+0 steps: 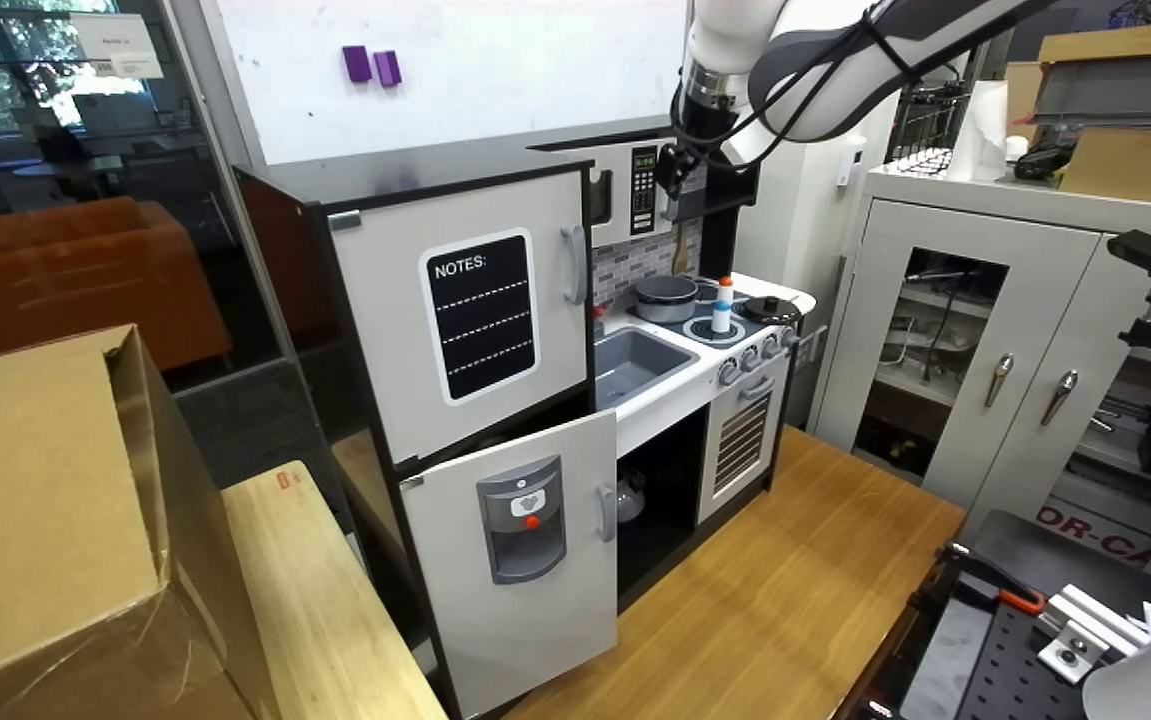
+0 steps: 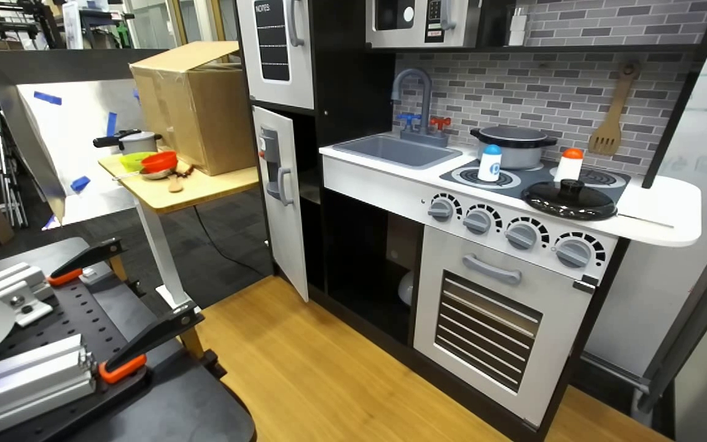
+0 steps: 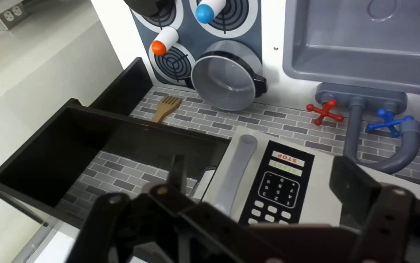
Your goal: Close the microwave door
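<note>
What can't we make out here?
Microwave door: top cut off by picture edge in an exterior view.
Its window: partly hidden by the NOTES door in an exterior view.
Microwave display: digits too small in an exterior view.
Microwave handle: one end behind the fingers in the wrist view.

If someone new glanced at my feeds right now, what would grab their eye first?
Probably the lower door of the toy fridge, standing open in both exterior views, with a bright red button on its grey dispenser. In the wrist view, the open claw frames the black keypad of the microwave. Then come the orange-capped bottle and the blue-capped bottle, both upright on the stovetop.
</note>
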